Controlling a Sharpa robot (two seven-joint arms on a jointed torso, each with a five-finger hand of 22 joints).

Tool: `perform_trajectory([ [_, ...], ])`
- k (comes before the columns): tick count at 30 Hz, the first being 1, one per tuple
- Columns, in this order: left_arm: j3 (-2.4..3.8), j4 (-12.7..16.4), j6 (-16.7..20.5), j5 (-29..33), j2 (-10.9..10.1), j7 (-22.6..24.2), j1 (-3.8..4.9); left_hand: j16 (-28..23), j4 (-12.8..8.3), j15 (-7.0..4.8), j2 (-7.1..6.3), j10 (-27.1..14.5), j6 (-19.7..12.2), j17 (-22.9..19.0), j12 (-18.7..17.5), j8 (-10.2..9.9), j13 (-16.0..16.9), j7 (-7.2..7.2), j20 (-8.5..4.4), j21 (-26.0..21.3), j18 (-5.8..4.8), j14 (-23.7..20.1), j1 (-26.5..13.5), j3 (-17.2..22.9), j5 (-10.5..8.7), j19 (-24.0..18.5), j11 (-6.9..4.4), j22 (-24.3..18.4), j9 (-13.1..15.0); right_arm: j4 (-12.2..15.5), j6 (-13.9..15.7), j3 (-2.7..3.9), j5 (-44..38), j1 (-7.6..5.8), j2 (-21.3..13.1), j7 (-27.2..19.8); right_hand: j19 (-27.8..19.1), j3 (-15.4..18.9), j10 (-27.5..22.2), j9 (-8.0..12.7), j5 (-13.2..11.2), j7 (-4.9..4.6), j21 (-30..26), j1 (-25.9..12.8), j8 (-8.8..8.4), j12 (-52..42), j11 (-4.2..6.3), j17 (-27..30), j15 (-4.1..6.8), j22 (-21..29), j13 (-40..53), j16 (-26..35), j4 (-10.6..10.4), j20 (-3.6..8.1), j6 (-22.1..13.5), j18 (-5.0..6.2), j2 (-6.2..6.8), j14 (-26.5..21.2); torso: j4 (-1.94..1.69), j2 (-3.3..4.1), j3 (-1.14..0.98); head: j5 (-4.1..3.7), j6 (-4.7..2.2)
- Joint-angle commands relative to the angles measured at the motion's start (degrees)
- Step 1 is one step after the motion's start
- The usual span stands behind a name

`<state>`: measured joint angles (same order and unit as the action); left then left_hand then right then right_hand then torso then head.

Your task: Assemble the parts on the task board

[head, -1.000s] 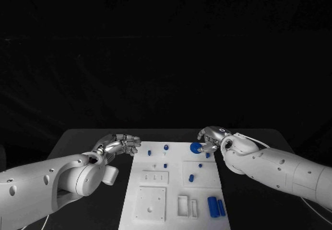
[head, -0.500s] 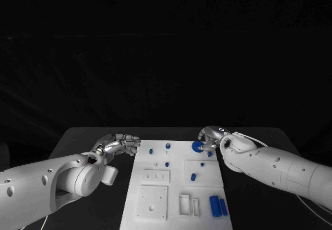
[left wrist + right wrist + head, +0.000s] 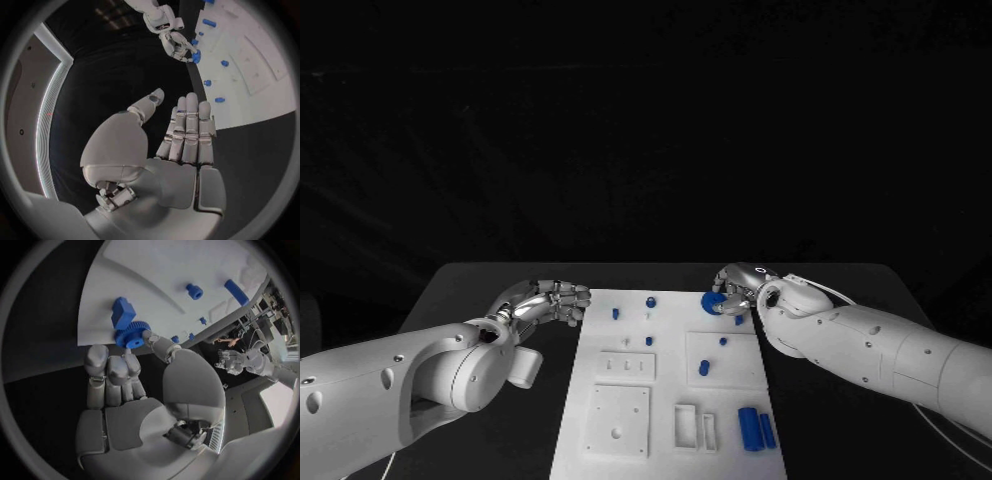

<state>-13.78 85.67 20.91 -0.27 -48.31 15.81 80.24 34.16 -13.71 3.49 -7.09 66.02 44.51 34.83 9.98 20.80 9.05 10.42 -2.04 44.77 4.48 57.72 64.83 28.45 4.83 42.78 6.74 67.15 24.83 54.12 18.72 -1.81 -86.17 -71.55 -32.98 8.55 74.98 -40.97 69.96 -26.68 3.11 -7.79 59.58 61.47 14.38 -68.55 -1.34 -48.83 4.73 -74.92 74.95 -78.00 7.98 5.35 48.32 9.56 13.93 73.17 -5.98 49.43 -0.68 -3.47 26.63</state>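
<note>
Overhead, the right hand (image 3: 744, 287) reached around a blue gear (image 3: 713, 299) at the task board's (image 3: 625, 425) far right corner — two blue cylinders (image 3: 756, 428) lay near its front edge. Left hand (image 3: 548, 300) empty, fingers loosely curled — beside the board.

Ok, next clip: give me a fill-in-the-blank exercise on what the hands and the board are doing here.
1. The right hand reaches around a blue ____ at the far right corner of the task board.
2. The left hand holds ____ and sits beside the board's left edge.
3. The two long blue bars lie near the board's ____ right corner.

Missing words: gear; nothing; near
</note>
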Motion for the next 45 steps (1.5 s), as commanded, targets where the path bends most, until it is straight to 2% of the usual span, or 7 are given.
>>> perform_trajectory([
  [1, 0.05, 0.21, -0.74, -0.1, 0.04, 0.58, 0.04, -0.25, -0.3, -0.11, 0.2, -0.1, 0.06, -0.06, -0.28, -0.19, 0.06, 0.27, -0.22, 0.34, 0.6, -0.36, -0.59, -0.07, -0.28, 0.01, 0.14, -0.07, 0.07, -0.12, -2.39, -0.2, 0.02, 0.32, 0.0, -0.27, -0.11, -0.25, 0.19, 0.07, -0.3, 0.05, 0.21, -0.11, 0.06, -0.33, 0.11, -0.08, 0.34, -1.28, 1.39, -0.15, 0.02, 0.29, 0.32, 5.44, -0.13, -0.04, 0.06, 0.03, 0.04, 0.05, 0.05],
  [9, 0.05, 0.19, -0.72, -0.11, 0.04, 0.54, 0.04, -0.25, -0.31, -0.11, 0.2, -0.1, 0.06, -0.06, -0.3, -0.2, 0.06, 0.27, -0.22, 0.36, 0.6, -0.36, -0.61, -0.05, -0.28, 0.0, 0.15, -0.09, 0.08, -0.2, -3.14, -0.26, -0.25, 0.53, -0.05, -0.16, -0.25, -0.54, 0.33, -0.13, -0.28, 0.04, 0.57, 0.15, 0.49, -0.6, 0.1, -0.35, 0.32, -1.25, 1.45, -0.11, 0.29, 0.34, 0.91, 5.44, -0.42, -0.01, -0.04, -0.02, 0.05, 0.01, 0.14],
  [17, 0.05, 0.21, -0.68, -0.17, -0.06, 0.45, 0.04, -0.25, -0.32, -0.11, 0.22, -0.11, 0.07, -0.06, -0.31, -0.21, 0.07, 0.28, -0.22, 0.37, 0.61, -0.37, -0.61, -0.01, -0.28, 0.0, 0.15, -0.1, 0.09, 0.2, -3.07, -0.39, -2.8, 0.64, -0.36, 0.02, -0.84, -2.67, 0.29, -0.3, 0.12, -0.02, 1.06, 2.15, 1.22, -0.74, 0.02, -0.78, 0.23, -1.26, 1.35, 0.16, 2.64, 0.2, 2.38, 5.44, -3.31, 0.03, 0.05, -0.04, 0.1, 0.04, 0.19],
  [22, 0.05, 0.26, -0.62, -0.21, -0.12, 0.42, 0.04, -0.24, -0.33, -0.11, 0.25, -0.1, 0.08, -0.06, -0.32, -0.21, 0.07, 0.27, -0.22, 0.38, 0.61, -0.37, -0.61, 0.01, -0.27, -0.01, 0.15, -0.11, 0.1, 0.68, -2.64, -0.47, -4.63, 0.64, -0.56, 0.08, -1.07, -3.31, 0.39, -0.44, 0.21, 0.26, 1.5, 1.49, 2.07, -0.87, 0.26, -1.07, 0.43, -1.22, 1.26, 0.39, 3.94, -0.2, 4.36, 5.44, -3.97, 0.14, 0.03, -0.05, 0.15, -0.01, 0.21],
  [28, 0.05, 0.29, -0.59, -0.22, -0.16, 0.43, 0.04, -0.24, -0.33, -0.11, 0.26, -0.09, 0.09, -0.06, -0.32, -0.21, 0.08, 0.27, -0.22, 0.39, 0.61, -0.37, -0.62, 0.03, -0.27, -0.01, 0.15, -0.12, 0.1, 0.81, -1.45, -0.48, -5.78, 0.64, -0.55, 0.22, -1.24, -3.75, -0.8, -0.57, 0.31, 0.91, 1.76, 0.45, 2.93, 0.46, 0.86, -1.28, 0.99, -1.1, 0.21, 0.86, 4.32, -0.45, 6.51, 5.44, -3.97, 0.18, 0.0, -0.08, 0.14, -0.1, 0.16],
  [38, 0.05, 0.32, -0.51, -0.22, -0.23, 0.49, 0.05, -0.24, -0.33, -0.11, 0.28, -0.07, 0.11, -0.07, -0.33, -0.21, 0.08, 0.27, -0.22, 0.4, 0.61, -0.37, -0.64, 0.05, -0.27, -0.02, 0.15, -0.14, 0.12, 1.81, 3.51, -0.48, -10.24, 0.64, -0.45, 0.93, -1.12, -3.88, -0.56, -0.52, 0.48, 1.3, 1.93, -0.42, 3.25, 0.41, 1.26, -1.49, 1.39, -1.01, 0.06, 1.17, 3.88, -0.43, 7.6, 5.44, -3.34, 0.32, 0.01, -0.08, 0.21, -0.18, 0.09],
  [45, 0.05, 0.41, -0.38, -0.22, -0.36, 0.51, 0.05, -0.24, -0.32, -0.11, 0.31, -0.06, 0.13, -0.07, -0.33, -0.21, 0.09, 0.26, -0.22, 0.42, 0.6, -0.37, -0.67, 0.07, -0.27, -0.02, 0.14, -0.15, 0.13, 5.39, 7.62, -0.46, -14.05, 0.53, -1.27, 2.58, -0.54, -4.48, 0.41, -0.41, -0.03, 1.62, 2.18, -0.47, 3.38, -0.25, 1.58, -1.83, 1.7, -0.88, 0.25, 1.32, 2.33, -0.05, 8.33, 5.44, -1.54, 0.58, 0.06, -0.09, 0.25, -0.07, 0.02],
])
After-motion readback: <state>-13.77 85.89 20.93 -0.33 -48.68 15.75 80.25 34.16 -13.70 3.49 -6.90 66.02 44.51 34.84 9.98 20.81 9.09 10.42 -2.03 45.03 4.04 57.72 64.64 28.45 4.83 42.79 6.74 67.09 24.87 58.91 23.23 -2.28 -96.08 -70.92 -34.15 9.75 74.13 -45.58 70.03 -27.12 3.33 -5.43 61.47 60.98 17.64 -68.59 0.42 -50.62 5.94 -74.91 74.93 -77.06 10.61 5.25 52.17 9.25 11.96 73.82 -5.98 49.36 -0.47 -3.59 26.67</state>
